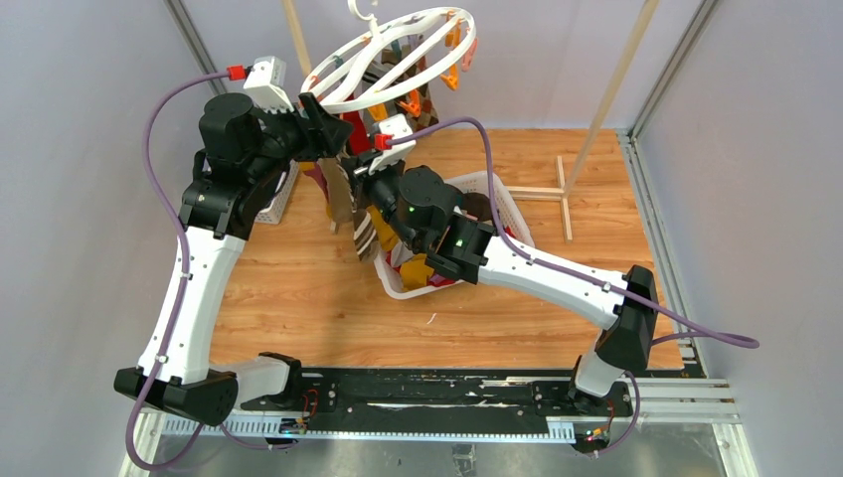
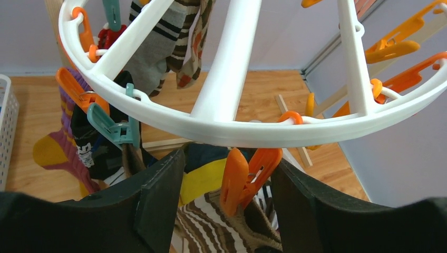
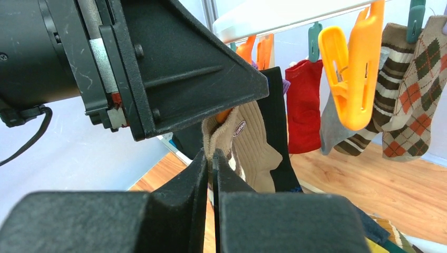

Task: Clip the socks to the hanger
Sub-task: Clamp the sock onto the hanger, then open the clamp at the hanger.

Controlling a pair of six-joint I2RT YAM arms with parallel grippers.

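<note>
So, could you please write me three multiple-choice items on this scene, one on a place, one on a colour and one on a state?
1. Where is the nearest orange clip in the left wrist view?
A. between the left gripper's fingers
B. left of both fingers
C. right of both fingers

2. What colour is the sock that the right gripper pinches?
A. red
B. tan
C. purple

3. How is the left gripper?
A. open
B. shut on the clip
C. shut on the sock

Answers:
1 A, a finger stands on each side of it.
2 B, the pinched cuff is tan.
3 A, its fingers stand wide apart.
</note>
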